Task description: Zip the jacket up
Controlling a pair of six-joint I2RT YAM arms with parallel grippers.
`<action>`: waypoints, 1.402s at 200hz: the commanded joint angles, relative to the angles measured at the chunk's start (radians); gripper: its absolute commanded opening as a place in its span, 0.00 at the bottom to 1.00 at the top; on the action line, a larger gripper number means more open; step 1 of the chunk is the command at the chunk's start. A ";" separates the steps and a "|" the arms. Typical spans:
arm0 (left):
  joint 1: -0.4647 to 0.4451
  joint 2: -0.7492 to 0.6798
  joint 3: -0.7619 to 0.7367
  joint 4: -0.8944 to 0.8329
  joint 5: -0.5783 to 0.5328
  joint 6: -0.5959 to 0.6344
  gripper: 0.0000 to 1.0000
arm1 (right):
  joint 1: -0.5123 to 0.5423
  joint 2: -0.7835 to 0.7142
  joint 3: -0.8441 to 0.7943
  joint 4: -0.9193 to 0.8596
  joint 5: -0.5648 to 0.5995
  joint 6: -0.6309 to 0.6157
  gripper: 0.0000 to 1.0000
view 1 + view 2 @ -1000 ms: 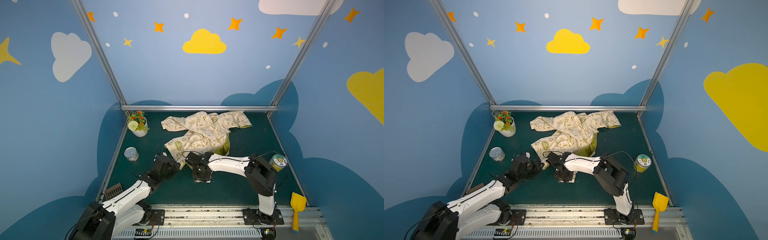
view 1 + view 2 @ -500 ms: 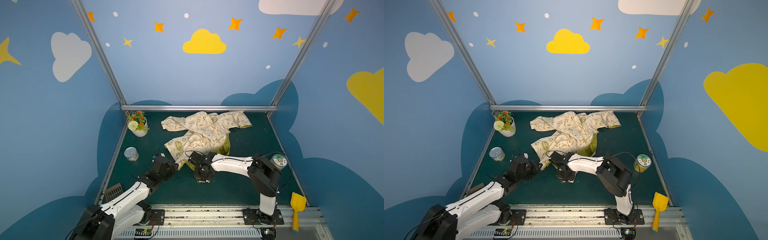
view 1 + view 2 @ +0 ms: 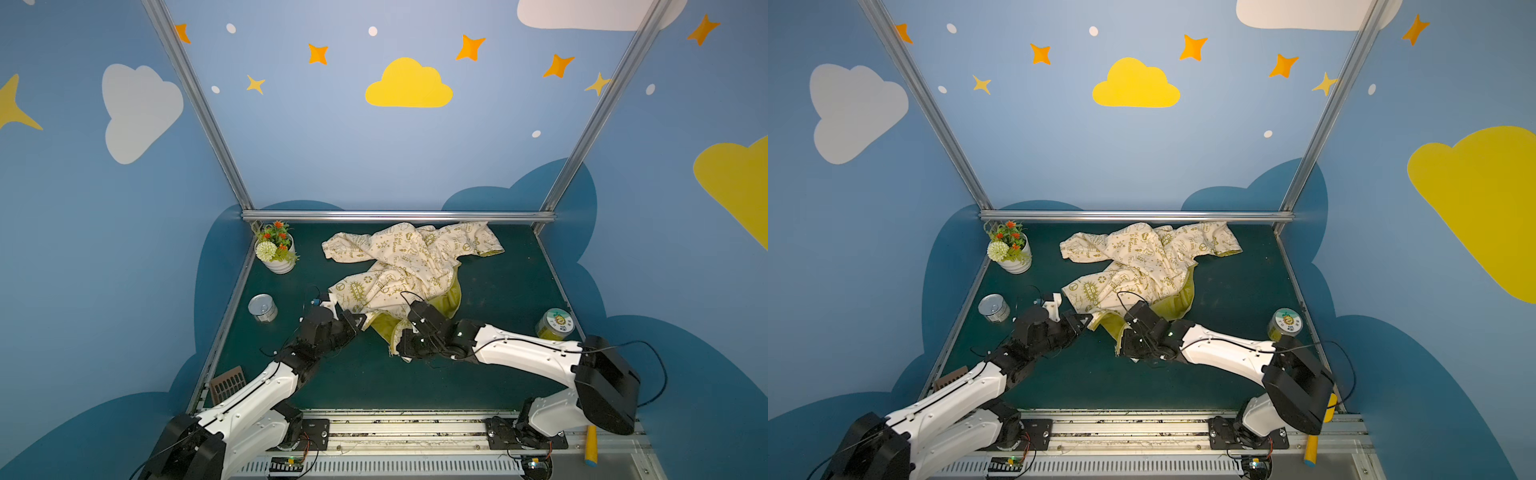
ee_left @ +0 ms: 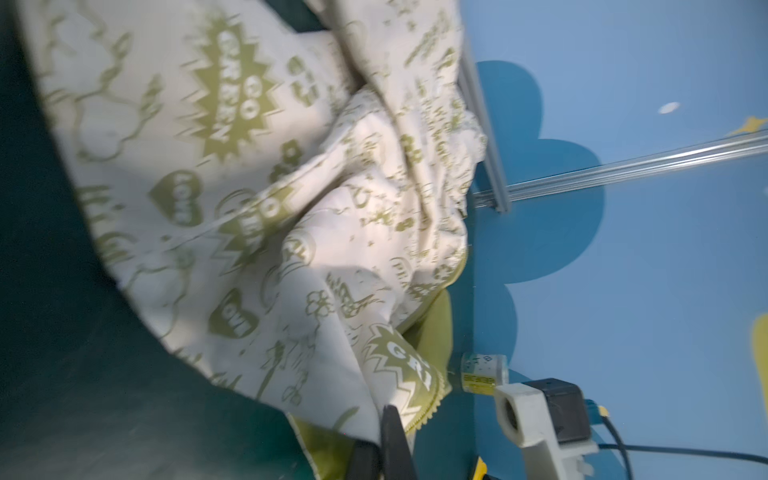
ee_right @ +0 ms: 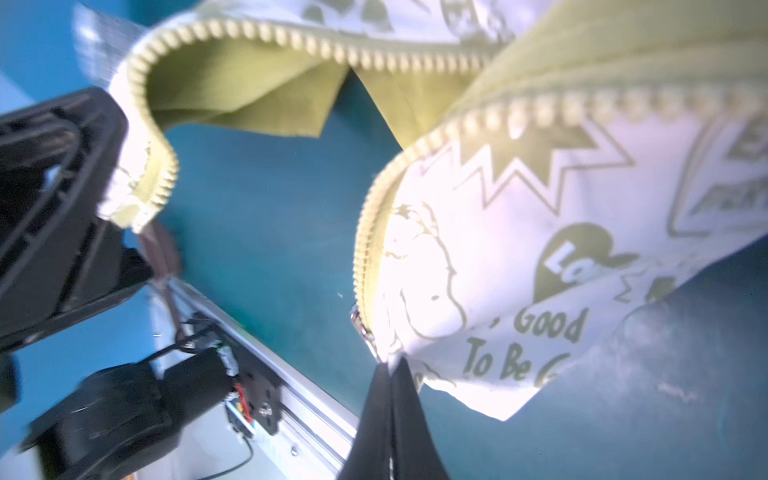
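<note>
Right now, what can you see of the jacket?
The jacket is cream cloth printed with olive cartoons and words, lined in yellow-green. It lies crumpled and open on the green table, sleeves spread toward the back. Its two toothed zipper edges hang apart, unjoined. The left gripper and the right gripper are each shut on a near bottom corner of one front edge.

Robot laboratory test cell. The walls are blue panels painted with clouds and stars, framed by aluminium posts. Two arms bolt to a rail behind the fingers, beside an exposed circuit board. A green mat lies under the fingers. Small props (flower pot, tin, jar) stand well apart from the fingers.
</note>
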 commanded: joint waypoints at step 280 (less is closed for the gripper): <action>-0.441 0.524 0.350 1.109 -0.336 0.355 0.03 | -0.364 -0.705 -0.413 0.746 -0.266 -0.425 0.00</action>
